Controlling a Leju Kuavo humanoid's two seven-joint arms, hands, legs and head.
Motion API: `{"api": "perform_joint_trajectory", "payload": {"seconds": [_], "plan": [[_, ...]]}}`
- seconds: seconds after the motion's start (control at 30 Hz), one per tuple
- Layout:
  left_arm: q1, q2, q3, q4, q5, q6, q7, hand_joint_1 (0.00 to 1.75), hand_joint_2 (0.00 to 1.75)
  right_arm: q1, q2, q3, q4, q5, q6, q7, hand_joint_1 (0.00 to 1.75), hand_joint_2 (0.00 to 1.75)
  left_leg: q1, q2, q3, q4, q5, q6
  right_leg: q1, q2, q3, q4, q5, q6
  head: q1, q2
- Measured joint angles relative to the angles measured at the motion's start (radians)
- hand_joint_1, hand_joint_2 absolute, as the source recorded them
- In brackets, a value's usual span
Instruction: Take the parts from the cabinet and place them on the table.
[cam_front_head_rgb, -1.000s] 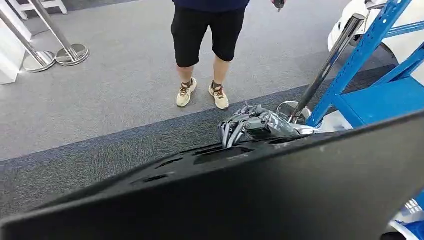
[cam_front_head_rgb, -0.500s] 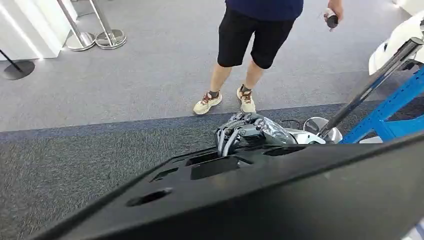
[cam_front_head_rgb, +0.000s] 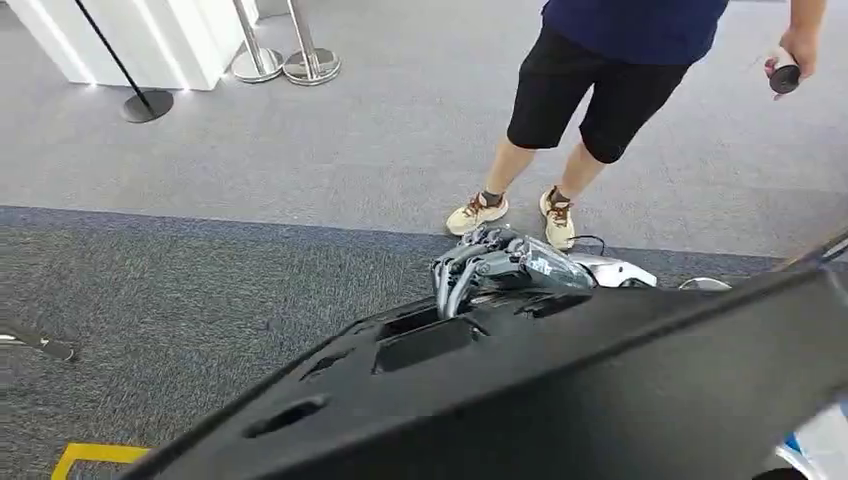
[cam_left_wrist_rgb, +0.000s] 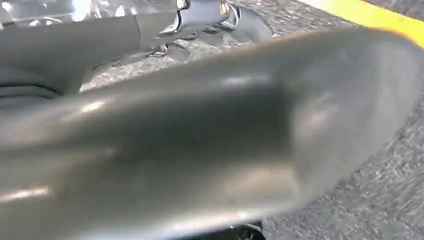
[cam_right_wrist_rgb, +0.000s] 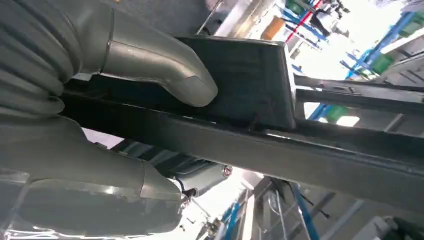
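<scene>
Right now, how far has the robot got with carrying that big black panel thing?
Done: the large black moulded plastic panel is out of the cabinet and off the ground. In hand: the right hand grips its edge, and the left hand is close against it while the robot crosses grey carpet near a person. Left: setting it on a table.

Look to the upper right of the head view and you see a person in black shorts and a dark blue top (cam_front_head_rgb: 600, 80) standing on the light grey carpet (cam_front_head_rgb: 350, 150), wearing beige trainers (cam_front_head_rgb: 477, 213). Their hand at the far right edge holds a small dark cylindrical object (cam_front_head_rgb: 785, 78). In the upper left you find two chrome stanchion posts with round bases (cam_front_head_rgb: 285, 65) beside a white counter (cam_front_head_rgb: 130, 40), and a thin black pole on a round black base (cam_front_head_rgb: 147, 104). A darker grey carpet strip (cam_front_head_rgb: 180, 300) crosses the middle, and a yellow floor marking (cam_front_head_rgb: 95, 456) sits in the lower left corner.
</scene>
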Motion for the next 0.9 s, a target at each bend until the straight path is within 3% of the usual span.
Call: {"api": "perform_joint_trajectory", "payload": {"seconds": [0.03, 0.07, 0.13, 0.17, 0.2, 0.23, 0.27, 0.3, 0.33, 0.37, 0.47, 0.5, 0.53, 0.57, 0.63, 0.67, 0.7, 0.73, 0.77, 0.8, 0.83, 0.9], "plan": [[-0.002, 0.0, 0.0, 0.0, 0.0, 0.002, 0.0, 0.0, 0.0, 0.0, 0.002, 0.0, 0.0, 0.0, -0.001, -0.001, 1.75, 1.75, -0.002, 0.054, -0.02, 0.044, -0.032, -0.005, 0.003, -0.012, 0.004, -0.003, -0.001, -0.007, -0.006, 0.0], [-0.006, 0.001, 0.0, 0.0, 0.0, 0.002, 0.0, 0.0, 0.0, 0.001, 0.002, -0.001, 0.0, 0.0, -0.002, -0.003, 1.75, 1.75, 0.0, 0.08, -0.057, 0.121, -0.074, -0.01, 0.006, -0.027, 0.005, -0.003, -0.003, -0.01, -0.005, 0.0], [-0.009, 0.002, 0.0, 0.0, 0.0, 0.002, 0.0, 0.0, 0.0, 0.009, 0.002, -0.001, 0.003, 0.0, -0.002, -0.01, 1.75, 1.75, 0.006, 0.091, -0.138, 0.28, -0.138, -0.016, 0.01, -0.059, 0.005, -0.002, -0.006, -0.013, -0.005, 0.0], [-0.008, 0.001, 0.0, 0.0, 0.0, 0.001, 0.0, 0.0, 0.0, 0.013, 0.002, -0.001, 0.004, 0.0, -0.002, -0.014, 1.75, 1.75, 0.009, 0.093, -0.151, 0.308, -0.137, -0.019, 0.011, -0.074, 0.006, -0.002, -0.008, -0.012, -0.005, 0.0], [-0.005, 0.001, 0.0, 0.0, 0.001, 0.002, 0.0, 0.0, 0.0, 0.017, 0.002, -0.001, 0.005, 0.0, -0.002, -0.018, 1.75, 1.75, 0.01, 0.095, -0.137, 0.281, -0.114, -0.02, 0.011, -0.087, 0.008, -0.002, -0.01, -0.011, -0.005, 0.0], [-0.003, 0.002, 0.0, 0.0, 0.001, 0.002, 0.0, 0.0, 0.0, 0.019, 0.002, -0.001, 0.007, 0.001, -0.002, -0.021, 1.75, 1.75, 0.011, 0.098, -0.099, 0.215, -0.078, -0.02, 0.011, -0.1, 0.01, -0.001, -0.012, -0.01, -0.005, 0.0], [-0.002, 0.002, 0.0, 0.0, 0.001, 0.002, 0.0, 0.0, 0.0, 0.02, 0.002, -0.001, 0.007, 0.003, -0.002, -0.025, 1.75, 1.75, 0.01, 0.112, -0.043, 0.113, -0.033, -0.018, 0.011, -0.113, 0.014, 0.0, -0.016, -0.007, -0.005, 0.0], [-0.002, 0.003, 0.0, 0.0, 0.002, 0.002, 0.0, 0.0, 0.0, 0.02, 0.002, 0.0, 0.008, 0.005, -0.001, -0.028, 1.75, 1.75, 0.008, 0.153, 0.014, 0.014, 0.0, -0.013, 0.013, -0.124, 0.019, 0.0, -0.02, -0.004, -0.005, 0.0], [-0.005, 0.003, 0.0, 0.0, 0.002, 0.002, 0.002, 0.0, 0.0, 0.02, 0.002, 0.0, 0.008, 0.006, -0.001, -0.031, 1.75, 1.75, -0.005, 0.178, 0.029, -0.016, -0.013, -0.002, 0.021, -0.135, 0.021, 0.002, -0.024, 0.002, -0.005, 0.0], [-0.006, 0.004, 0.0, 0.0, 0.002, 0.002, 0.003, 0.0, 0.0, 0.018, 0.002, 0.002, 0.01, 0.007, 0.0, -0.032, 1.75, 1.75, -0.004, 0.162, 0.025, -0.02, -0.007, 0.009, 0.02, -0.143, 0.021, 0.002, -0.024, 0.006, -0.003, 0.0], [-0.001, 0.006, 0.0, 0.0, 0.002, 0.004, 0.008, 0.0, 0.0, 0.017, 0.008, 0.008, 0.014, 0.008, 0.0, -0.033, 1.75, 1.75, -0.006, 0.127, 0.025, -0.026, -0.005, 0.023, 0.021, -0.173, 0.03, -0.002, -0.029, 0.021, -0.005, 0.0], [0.002, 0.005, 0.0, 0.0, 0.002, 0.004, 0.008, 0.0, 0.0, 0.017, 0.009, 0.007, 0.015, 0.01, 0.0, -0.033, 1.75, 1.75, 0.004, 0.117, 0.035, -0.035, 0.002, 0.03, 0.017, -0.154, 0.031, 0.008, -0.038, 0.03, -0.003, 0.0], [0.001, 0.005, 0.0, 0.0, 0.003, 0.004, 0.008, 0.0, 0.0, 0.015, 0.009, 0.007, 0.016, 0.01, 0.0, -0.033, 1.75, 1.75, 0.004, 0.106, 0.037, -0.036, 0.002, 0.033, 0.01, -0.093, 0.02, 0.041, -0.06, 0.033, -0.003, 0.0], [-0.002, 0.006, 0.0, 0.0, 0.003, 0.003, 0.007, 0.0, 0.0, 0.016, 0.009, 0.007, 0.016, 0.012, -0.002, -0.033, 1.75, 1.75, 0.004, 0.096, 0.036, -0.035, 0.003, 0.035, 0.008, -0.051, -0.014, 0.112, -0.1, 0.034, -0.001, 0.0], [-0.006, 0.006, -0.003, 0.0, 0.0, -0.008, -0.002, 0.0, 0.0, 0.028, 0.009, 0.007, 0.019, 0.023, -0.016, -0.034, 1.75, 1.75, 0.003, 0.068, 0.034, -0.034, 0.003, 0.039, 0.007, -0.029, -0.107, 0.293, -0.174, 0.039, 0.0, 0.0], [-0.006, 0.007, -0.006, 0.0, -0.001, -0.012, -0.004, 0.0, 0.0, 0.035, 0.009, 0.006, 0.02, 0.028, -0.021, -0.036, 1.75, 1.75, 0.003, 0.054, 0.034, -0.034, 0.003, 0.039, 0.007, -0.028, -0.132, 0.336, -0.178, 0.039, -0.001, 0.0], [-0.005, 0.007, -0.01, 0.0, -0.002, -0.019, -0.004, 0.0, 0.0, 0.04, 0.009, 0.006, 0.022, 0.037, -0.022, -0.041, 1.75, 1.75, 0.003, 0.038, 0.035, -0.032, 0.003, 0.038, 0.006, -0.028, -0.135, 0.329, -0.159, 0.038, 0.0, 0.0], [-0.004, 0.007, -0.012, 0.0, -0.003, -0.022, -0.004, 0.0, 0.0, 0.044, 0.008, 0.006, 0.023, 0.042, -0.024, -0.044, 1.75, 1.75, 0.003, 0.023, 0.035, -0.029, 0.002, 0.037, 0.005, -0.027, -0.117, 0.278, -0.12, 0.037, 0.0, 0.0], [-0.003, 0.007, -0.015, 0.0, -0.003, -0.027, -0.004, 0.0, 0.0, 0.045, 0.008, 0.006, 0.023, 0.045, -0.026, -0.047, 1.75, 1.75, 0.003, 0.008, 0.036, -0.025, 0.001, 0.035, 0.002, -0.018, -0.079, 0.189, -0.066, 0.036, 0.0, 0.0], [-0.002, 0.007, -0.016, 0.0, -0.003, -0.031, -0.004, 0.0, 0.0, 0.045, 0.008, 0.005, 0.023, 0.048, -0.028, -0.051, 1.75, 1.75, 0.004, -0.008, 0.036, -0.02, -0.002, 0.031, -0.003, 0.008, -0.032, 0.082, -0.012, 0.034, 0.0, 0.0], [-0.001, 0.007, -0.016, 0.0, -0.003, -0.034, -0.004, 0.0, 0.0, 0.045, 0.008, 0.004, 0.024, 0.049, -0.028, -0.053, 1.75, 1.75, 0.005, -0.018, 0.031, -0.018, -0.004, 0.027, -0.009, 0.058, -0.009, 0.032, -0.015, 0.029, 0.0, 0.0], [-0.002, 0.009, -0.016, 0.0, -0.002, -0.043, -0.003, 0.0, 0.0, 0.045, 0.008, 0.004, 0.026, 0.051, -0.028, -0.053, 1.75, 1.75, 0.004, -0.036, 0.019, -0.014, -0.002, 0.014, -0.004, 0.041, -0.014, 0.024, -0.011, 0.024, -0.001, 0.0]]}}
